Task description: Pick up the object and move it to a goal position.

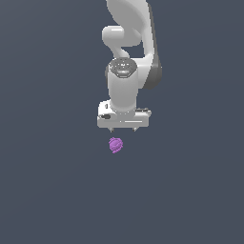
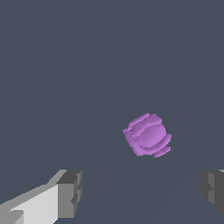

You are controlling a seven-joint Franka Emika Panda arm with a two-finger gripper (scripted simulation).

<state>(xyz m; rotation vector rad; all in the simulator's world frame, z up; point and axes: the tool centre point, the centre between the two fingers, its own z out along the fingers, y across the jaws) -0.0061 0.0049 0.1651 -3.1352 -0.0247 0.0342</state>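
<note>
**Open gripper poised above the berry**

Grey finger pads (image 2: 70,194) of the white two-fingered gripper (image 1: 124,130) are being seen nearest the wrist camera, spread wide with nothing between them. In the exterior view, the tiny purple, lumpy-ridged, berry-like object (image 1: 116,145) is lying on the flat dark grey floor (image 1: 52,190), apart from the fingertips, at about seven o'clock from them. The object (image 2: 147,135) is roughly lined up with the gap between the pads, so a straight descent is judged unlikely to clip it and send it rolling. Being roundish, it is showing no clear long axis; its ridges are running roughly from eight to two o'clock in the wrist view.
</note>
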